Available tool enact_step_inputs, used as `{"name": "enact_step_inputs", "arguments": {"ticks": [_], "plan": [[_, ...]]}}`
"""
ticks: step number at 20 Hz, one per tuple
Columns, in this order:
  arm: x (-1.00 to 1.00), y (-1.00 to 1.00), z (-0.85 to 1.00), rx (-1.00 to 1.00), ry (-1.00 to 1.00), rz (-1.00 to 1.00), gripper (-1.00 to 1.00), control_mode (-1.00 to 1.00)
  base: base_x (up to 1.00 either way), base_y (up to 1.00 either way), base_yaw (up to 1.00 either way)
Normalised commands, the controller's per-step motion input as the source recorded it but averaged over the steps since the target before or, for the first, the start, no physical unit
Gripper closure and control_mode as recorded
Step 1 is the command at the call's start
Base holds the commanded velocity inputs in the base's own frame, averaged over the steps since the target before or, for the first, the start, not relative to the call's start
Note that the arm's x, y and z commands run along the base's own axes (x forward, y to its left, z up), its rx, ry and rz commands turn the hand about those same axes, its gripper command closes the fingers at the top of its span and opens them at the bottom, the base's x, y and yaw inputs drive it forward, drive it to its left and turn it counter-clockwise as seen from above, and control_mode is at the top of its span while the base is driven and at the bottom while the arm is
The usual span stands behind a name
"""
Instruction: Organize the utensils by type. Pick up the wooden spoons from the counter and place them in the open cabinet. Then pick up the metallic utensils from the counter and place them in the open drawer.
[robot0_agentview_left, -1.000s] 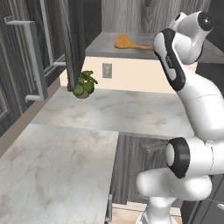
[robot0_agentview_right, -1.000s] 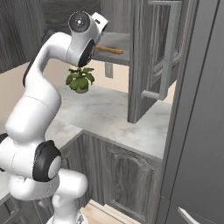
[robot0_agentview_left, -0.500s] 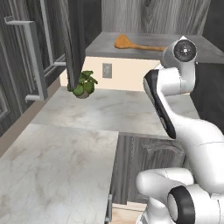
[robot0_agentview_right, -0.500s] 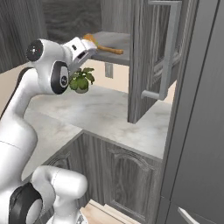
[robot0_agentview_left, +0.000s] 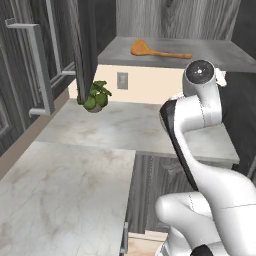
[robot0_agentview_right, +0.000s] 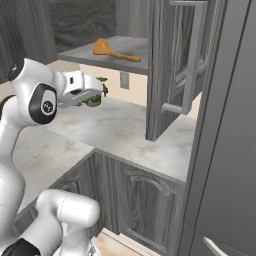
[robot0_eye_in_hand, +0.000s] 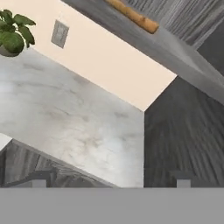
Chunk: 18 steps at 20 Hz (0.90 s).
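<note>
One wooden spoon lies on the grey shelf of the open cabinet, bowl to the left; it is also on the shelf in the right base view, and its handle end shows in the hand view. My gripper hangs below and in front of that shelf, over the counter. Its two dark fingertips stand wide apart, open, with nothing between them. The open drawer is out of view. The metallic utensils are out of view.
A small potted plant stands on the counter by the wall, near an outlet. Open cabinet doors with long bar handles jut out over the counter on both sides. A tall dark panel stands at right.
My hand has drawn back from the cabinet shelf and come down toward the counter, jaws still open. The wooden spoon stays on the shelf.
</note>
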Motion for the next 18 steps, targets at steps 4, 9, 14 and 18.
{"name": "enact_step_inputs", "arguments": {"ticks": [4,9,14,18], "plan": [[-0.37,0.00,-0.77,0.26,0.20,-0.14,-1.00,-1.00,0.00,0.00,0.00],[-0.37,0.01,-0.50,0.17,0.05,-0.07,-1.00,-1.00,0.00,0.00,0.00],[-0.40,0.00,-0.30,0.02,0.00,-0.01,-1.00,-1.00,0.00,0.00,0.00],[0.00,0.00,0.00,0.00,0.00,0.00,-1.00,-1.00,0.00,0.00,0.00]]}}
